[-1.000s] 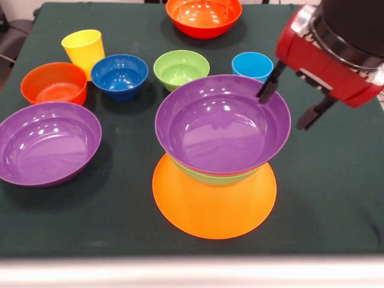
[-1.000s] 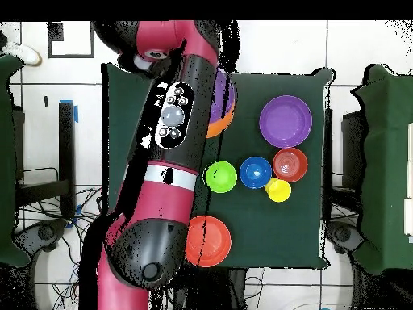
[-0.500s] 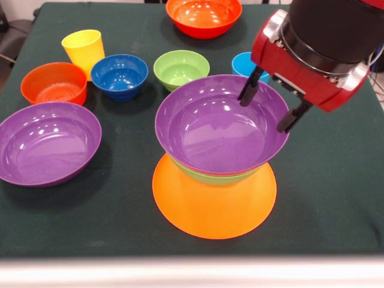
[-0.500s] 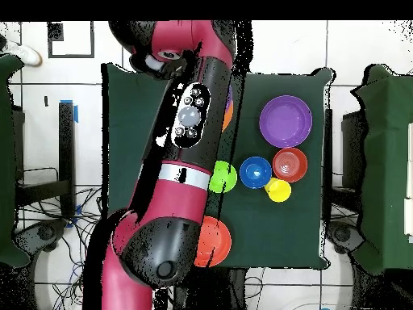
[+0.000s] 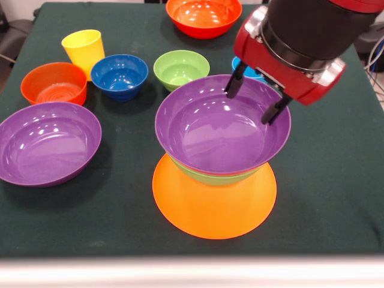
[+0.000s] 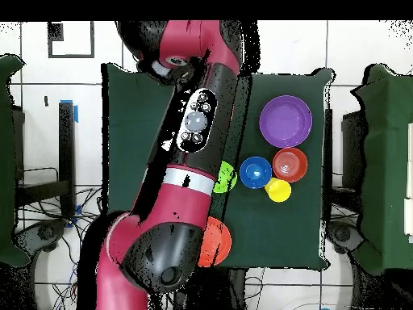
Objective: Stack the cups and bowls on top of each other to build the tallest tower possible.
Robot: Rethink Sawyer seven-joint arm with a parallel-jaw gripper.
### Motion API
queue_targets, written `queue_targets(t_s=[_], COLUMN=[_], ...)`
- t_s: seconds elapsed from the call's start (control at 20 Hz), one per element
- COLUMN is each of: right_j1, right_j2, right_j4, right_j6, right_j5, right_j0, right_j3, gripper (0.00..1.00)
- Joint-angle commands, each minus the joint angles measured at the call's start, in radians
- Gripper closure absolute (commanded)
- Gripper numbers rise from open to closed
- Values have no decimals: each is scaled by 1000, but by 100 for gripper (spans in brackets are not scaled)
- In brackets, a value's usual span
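The gripper [image 5: 255,101] hangs with its two fingers spread apart over the far right part of the purple bowl [image 5: 222,126] that tops the tower [image 5: 215,162], which consists of that bowl, a green bowl [image 5: 211,176] beneath it and a flat round orange mat [image 5: 214,201] as base. A light blue cup [image 5: 239,64] shows partly behind the gripper. On the left stand a second purple bowl [image 5: 48,143], a red-orange bowl [image 5: 54,83], a yellow cup [image 5: 83,51], a dark blue bowl [image 5: 119,75] and a small green bowl [image 5: 181,69]; a large red-orange bowl [image 5: 203,16] sits at the far edge.

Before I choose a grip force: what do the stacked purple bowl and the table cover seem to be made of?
The purple bowl looks like hard glossy plastic: bright light spots glint on its smooth inside. The table cover looks like dark green matte cloth, perhaps felt: no shine, and soft shadows under the bowls.
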Motion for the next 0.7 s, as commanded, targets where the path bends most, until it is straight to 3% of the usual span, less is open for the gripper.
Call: queue_targets(t_s=[0.05,0.45,0.7], right_j1=[-69,-149,-156], right_j2=[207,323,364], right_j4=[-147,-234,-266], right_j6=[-359,-349,-321], right_j5=[-45,-162,-182], right_j0=[31,58,55], right_j3=[196,374,380], gripper=[0,0,0])
